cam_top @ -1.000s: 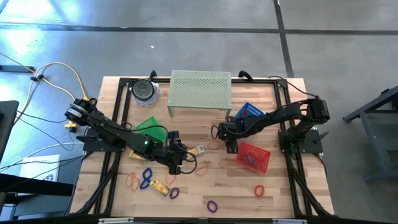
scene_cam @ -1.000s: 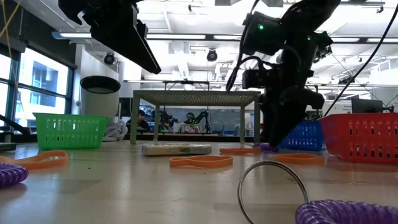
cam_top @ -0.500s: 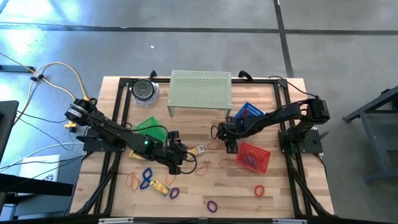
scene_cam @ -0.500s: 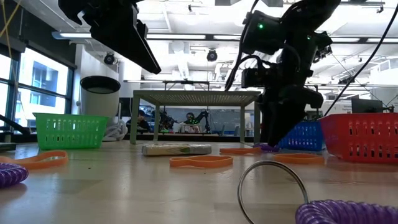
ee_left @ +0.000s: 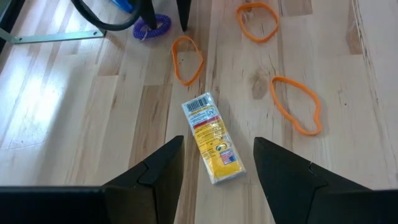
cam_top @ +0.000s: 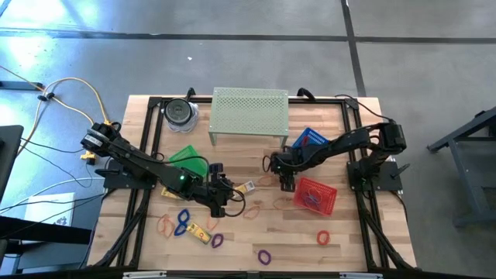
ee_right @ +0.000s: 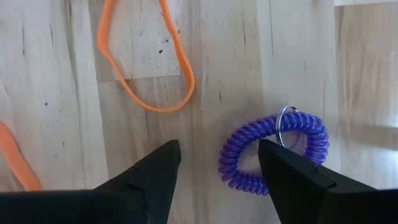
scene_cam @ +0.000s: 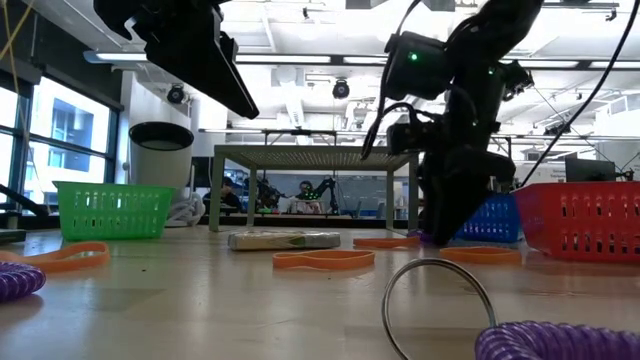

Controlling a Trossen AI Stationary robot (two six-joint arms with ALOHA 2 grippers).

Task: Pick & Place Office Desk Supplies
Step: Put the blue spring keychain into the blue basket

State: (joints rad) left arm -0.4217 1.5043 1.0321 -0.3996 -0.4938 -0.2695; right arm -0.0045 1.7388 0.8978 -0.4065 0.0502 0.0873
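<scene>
A purple coil band (ee_right: 239, 140) with a metal ring lies flat on the wood. My right gripper (ee_right: 217, 149) hangs just above it, open and pointing steeply down, one finger (ee_right: 292, 174) over the coil's near side; I cannot tell whether it touches. In the high view this gripper (cam_top: 285, 180) is mid-table, by the red basket (cam_top: 315, 195). My left gripper (ee_left: 217, 146) waits open above a yellow packet (ee_left: 212, 138) that lies flat on the table. Orange bands (ee_left: 186, 59) lie around it.
A pale green perforated stand (cam_top: 249, 115) and a dark-lidded jar (cam_top: 180, 113) stand at the back. A green basket (cam_top: 186, 157) and a blue basket (cam_top: 310, 139) sit mid-table. Loose bands in purple (cam_top: 264, 255), red (cam_top: 322, 237), blue (cam_top: 183, 222) and orange (cam_top: 279, 204) lie toward the near edge.
My right gripper has sunk a little toward the purple coil and rolled slightly, its fingers still apart. The coil and the other things have stayed in place.
</scene>
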